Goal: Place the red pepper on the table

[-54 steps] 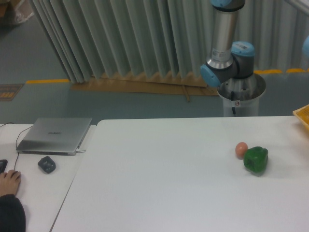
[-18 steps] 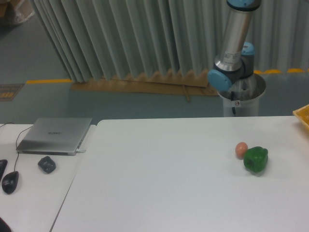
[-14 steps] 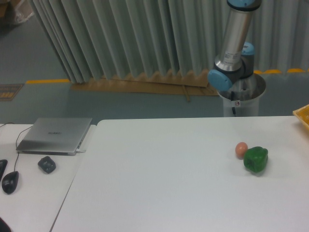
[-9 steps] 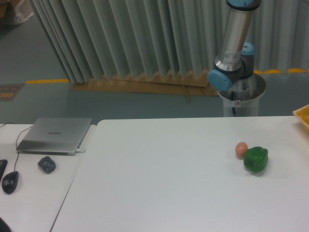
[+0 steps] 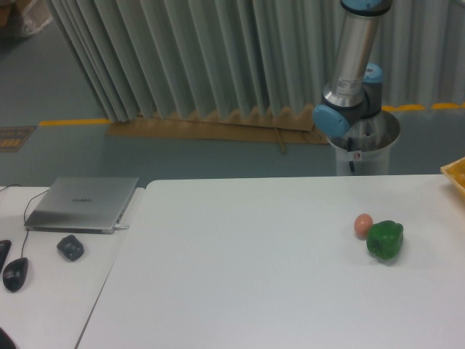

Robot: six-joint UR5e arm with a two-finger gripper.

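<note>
The claw is out of the picture, so nobody can tell if it is released, clenched, or grasping something. Only part of the robot arm (image 5: 354, 65) shows. It is a shiny silver tube with blue joints, and it goes up past the top edge of the picture. The arm stands on a round silver base (image 5: 363, 149) behind the far side of the table (image 5: 254, 276). The red pepper cannot be seen anywhere in this view, so where it is cannot be told. The table is big, white and smooth. On its right part sits a green pepper (image 5: 384, 241). A small orange-pink ball (image 5: 363, 225) sits just beside the green pepper, on its left and a bit farther back, and the two look like they touch or almost touch. At the far right edge of the picture, a yellow thing (image 5: 455, 174) pokes in over the table, but too little of it shows to say what it is. To the left of the table is a smaller white desk (image 5: 51, 283). A closed gray laptop (image 5: 82, 203) lies on it. Near the laptop is a small dark lump (image 5: 70, 247), and a dark mouse (image 5: 14, 274) with a cord lies closer to the front. Behind everything hangs a gray folded curtain (image 5: 182, 58) over a gray-green floor.
</note>
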